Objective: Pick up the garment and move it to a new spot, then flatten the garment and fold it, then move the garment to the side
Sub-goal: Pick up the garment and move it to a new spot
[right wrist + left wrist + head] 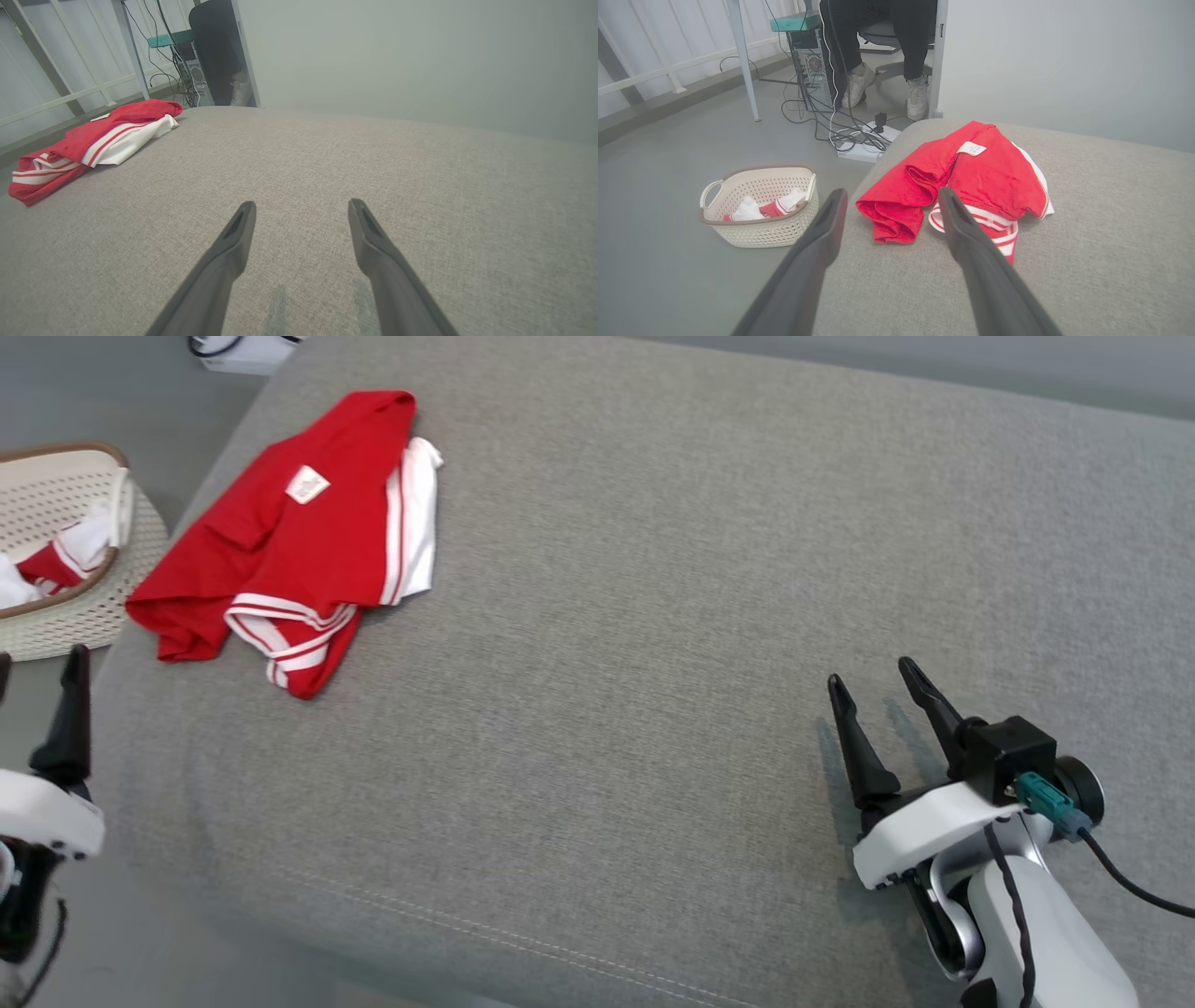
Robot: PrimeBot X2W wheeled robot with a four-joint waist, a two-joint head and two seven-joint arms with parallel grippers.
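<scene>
Garment [299, 532]: red, with a white panel and white-striped trim. It is laid loosely bunched in the upper left of the head view, on a grey cushion [653, 616] and close to that cushion's left edge. A small white label [307, 484] is turned upward on the red cloth. The garment is held by nothing and touched by neither gripper.

Left gripper [892, 192]: its two dark fingers are spread wide and nothing is held between them. In the left wrist view the fingers are pointed toward the near edge of the garment. In the head view the gripper is cut off at the lower left edge, beside the cushion's left side.

Right gripper [870, 672]: it is seen at the lower right of the head view, above bare cushion and well apart from the garment. Its fingers are spread wide with nothing between them. A black cable [1130, 887] is plugged in at the wrist.

Basket [93, 607]: pale, perforated, with a brown rim, set on the grey floor [668, 140] at the left edge of the head view, beside the cushion. Red and white clothes [56, 560] are piled inside.

Background, top of the left wrist view: a seated person's pale shoes [859, 84], a computer tower [810, 70] and a white power strip [864, 144] with tangled leads are seen.
</scene>
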